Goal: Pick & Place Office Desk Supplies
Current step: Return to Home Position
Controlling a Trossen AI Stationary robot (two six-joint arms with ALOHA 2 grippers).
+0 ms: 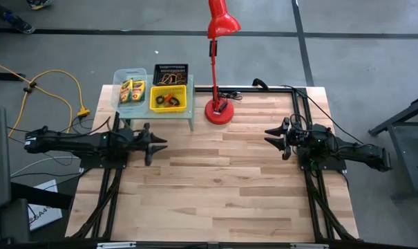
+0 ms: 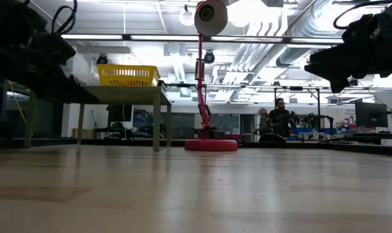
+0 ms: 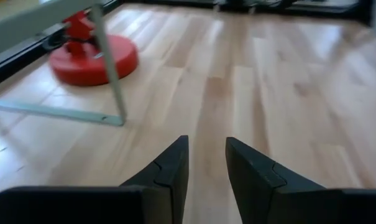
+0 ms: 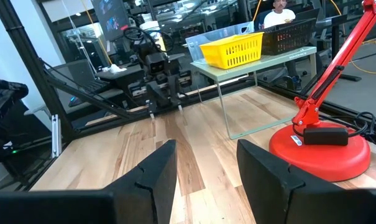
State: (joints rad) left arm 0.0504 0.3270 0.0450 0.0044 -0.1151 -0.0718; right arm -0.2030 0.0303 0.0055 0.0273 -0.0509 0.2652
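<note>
On rack point(image 1: 190, 104): yellow bin point(image 1: 168, 108), mesh bin point(image 1: 171, 67), clear bin point(image 1: 129, 71) sat.
Left gripper point(image 1: 157, 144): narrowly parted, empty.
Right gripper point(image 1: 271, 136): parted wider, empty.
Homing: should retract slowly, clear of rack.

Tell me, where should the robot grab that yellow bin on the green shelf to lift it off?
Probably from above, pinching over the rim of the wall farthest from the black mesh bin. The yellow bin is open-topped; the clear bin crowds one side and the mesh bin its back, so that wall looks freest.
</note>
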